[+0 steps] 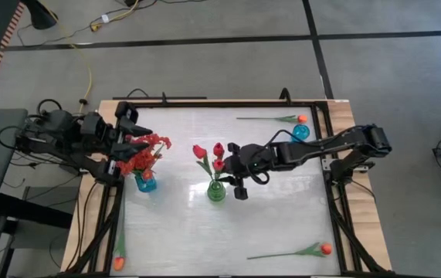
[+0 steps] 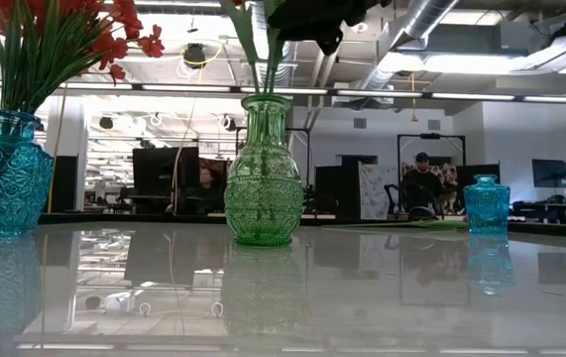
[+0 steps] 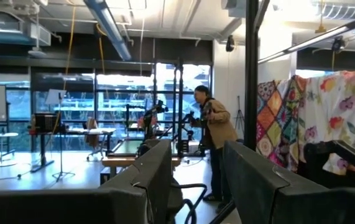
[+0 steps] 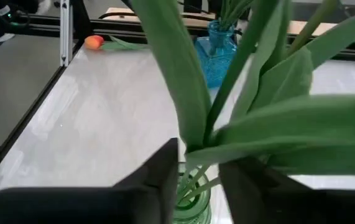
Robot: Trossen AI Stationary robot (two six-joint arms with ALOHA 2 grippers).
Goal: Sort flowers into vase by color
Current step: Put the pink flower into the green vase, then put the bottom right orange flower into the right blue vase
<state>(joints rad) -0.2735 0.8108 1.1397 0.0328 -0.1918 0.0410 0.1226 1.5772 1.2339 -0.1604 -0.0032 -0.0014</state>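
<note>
A green glass vase (image 1: 216,191) (image 2: 263,174) stands mid-table with three red tulips (image 1: 218,151) in it. My right gripper (image 1: 232,166) (image 4: 199,165) hovers just above its mouth, open, with a finger on either side of the tulip stems (image 4: 196,146). A blue vase (image 1: 145,183) (image 2: 0,178) on the left holds a bushy red spray (image 1: 144,153). My left gripper (image 1: 127,143) (image 3: 196,155) is open beside that spray, pointing level and holding nothing. Three orange tulips lie flat on the table: far right (image 1: 303,118), near right (image 1: 325,249) and near left (image 1: 118,262). My right gripper comes at the tulip stems (image 4: 196,146) slanting downward from the table's right side, just above the green vase's mouth. Stems and leaves pass through the gap between its fingers (image 4: 161,171). Whether the fingers touch them, I cannot tell.
A small empty blue vase (image 1: 301,132) (image 2: 486,203) stands near the far right corner, beside my right arm. Dark frame rails (image 1: 336,193) run along the table's edges. The near half of the table holds only the two orange tulips at its corners.
</note>
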